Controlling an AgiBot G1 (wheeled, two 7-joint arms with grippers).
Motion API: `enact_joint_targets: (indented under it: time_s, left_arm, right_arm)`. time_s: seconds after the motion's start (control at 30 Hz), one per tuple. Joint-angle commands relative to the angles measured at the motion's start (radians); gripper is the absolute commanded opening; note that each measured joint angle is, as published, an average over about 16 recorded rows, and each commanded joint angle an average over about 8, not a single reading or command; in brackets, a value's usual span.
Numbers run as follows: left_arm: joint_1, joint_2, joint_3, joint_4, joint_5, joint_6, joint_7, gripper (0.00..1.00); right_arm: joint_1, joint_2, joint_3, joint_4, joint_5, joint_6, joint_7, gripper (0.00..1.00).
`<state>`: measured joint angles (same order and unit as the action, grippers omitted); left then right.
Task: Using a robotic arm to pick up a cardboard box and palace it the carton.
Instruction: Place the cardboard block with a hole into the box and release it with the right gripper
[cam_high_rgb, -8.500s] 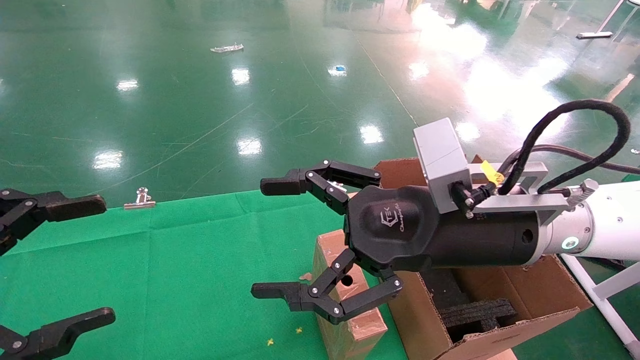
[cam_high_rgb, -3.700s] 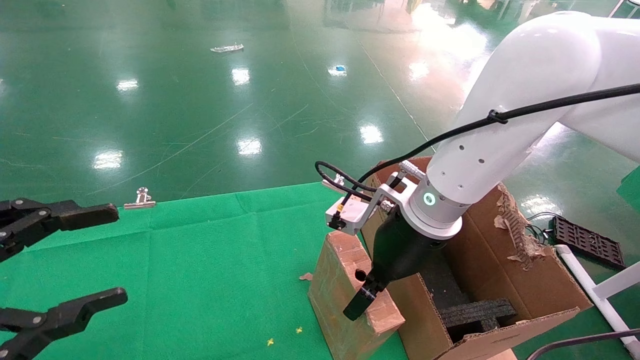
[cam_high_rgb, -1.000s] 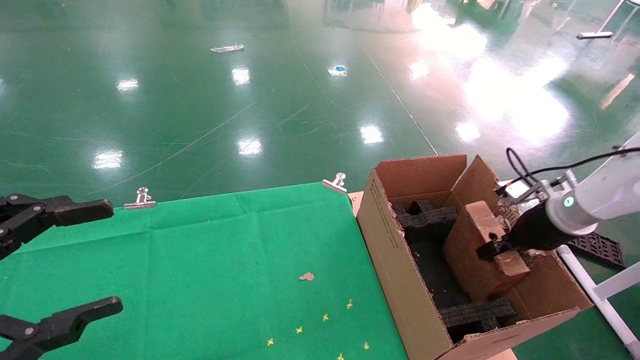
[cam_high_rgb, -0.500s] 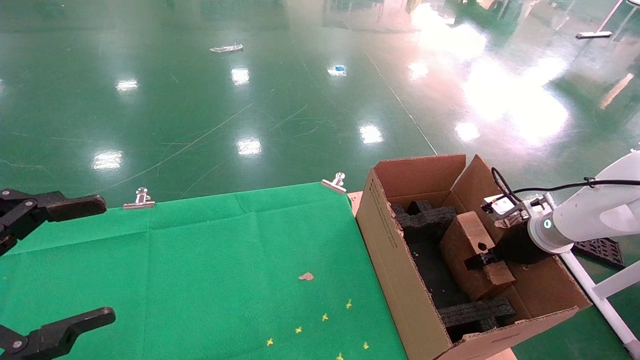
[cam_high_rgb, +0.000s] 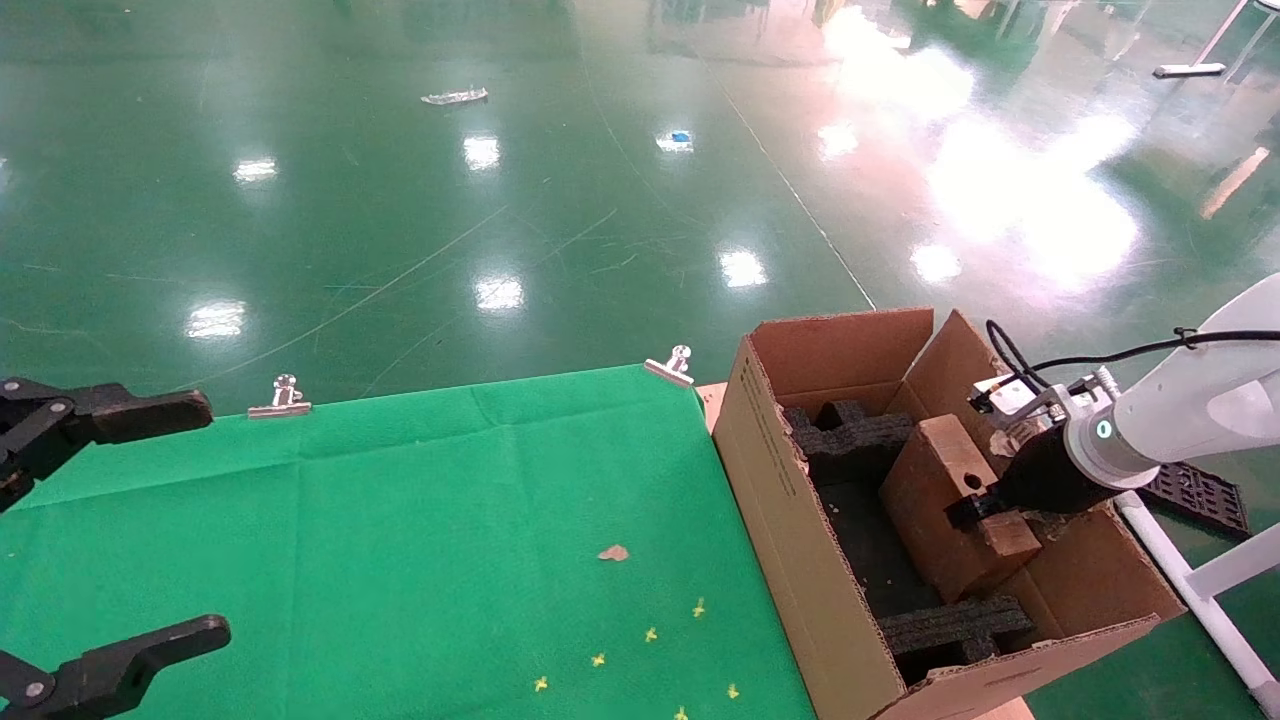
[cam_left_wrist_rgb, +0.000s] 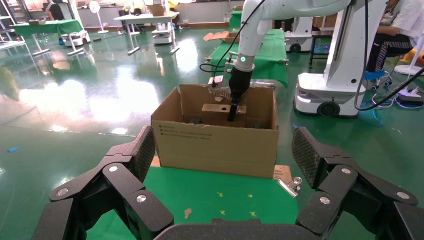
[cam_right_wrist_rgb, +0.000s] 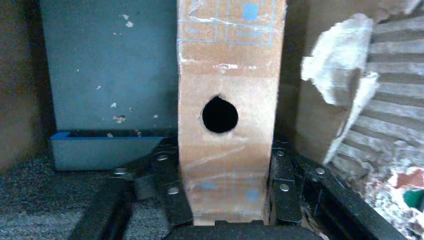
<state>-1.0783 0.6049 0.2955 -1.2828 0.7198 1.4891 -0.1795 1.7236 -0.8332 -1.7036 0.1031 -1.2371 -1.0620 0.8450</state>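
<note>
The cardboard box (cam_high_rgb: 935, 495), narrow and brown with a round hole in one face, stands tilted inside the carton (cam_high_rgb: 790, 520) between black foam blocks (cam_high_rgb: 850, 435). The white robotic arm (cam_high_rgb: 1180, 410) reaches in from the right, and my right gripper (cam_high_rgb: 975, 508) is shut on the box's near end. In the right wrist view the box (cam_right_wrist_rgb: 227, 75) fills the gap of the right gripper (cam_right_wrist_rgb: 227, 185), with a finger pressed on each side. My left gripper (cam_high_rgb: 205, 518) hangs open and idle over the left of the green cloth. The left wrist view shows the carton (cam_left_wrist_rgb: 215, 142) ahead.
The green cloth (cam_high_rgb: 400, 540) covers the table, held by metal clips (cam_high_rgb: 672, 366) at its far edge. The carton's right flap (cam_right_wrist_rgb: 360, 75) is torn. A second foam block (cam_high_rgb: 955, 625) lies at the carton's near end. A black tray (cam_high_rgb: 1195, 495) lies on the floor.
Over the last seconds the right gripper carried the box from the cloth into the carton. In the last half second the gripper and box rose slightly. The left arm stayed put.
</note>
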Motion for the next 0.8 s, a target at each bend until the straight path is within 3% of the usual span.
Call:
enact_joint_targets:
  time_s: [0.03,0.47,0.8]
  left_arm:
    - [0.000,0.000,0.000,0.000,0.000,0.000,0.000,1.00]
    - [0.000,0.000,0.001,0.000,-0.001,0.000,0.000,1.00]
    - [0.000,-0.001,0.001,0.000,-0.001,-0.001,0.001,1.00]
  right_arm:
    - [0.001,-0.002,0.001,-0.008,0.001,-0.001,-0.004,1.00]
    - [0.045,-0.001,0.015,-0.029,0.018,-0.024,-0.045,1.00]
    - [0.293,0.053,0.040,-0.002,0.042,-0.108,-0.140,1.00]
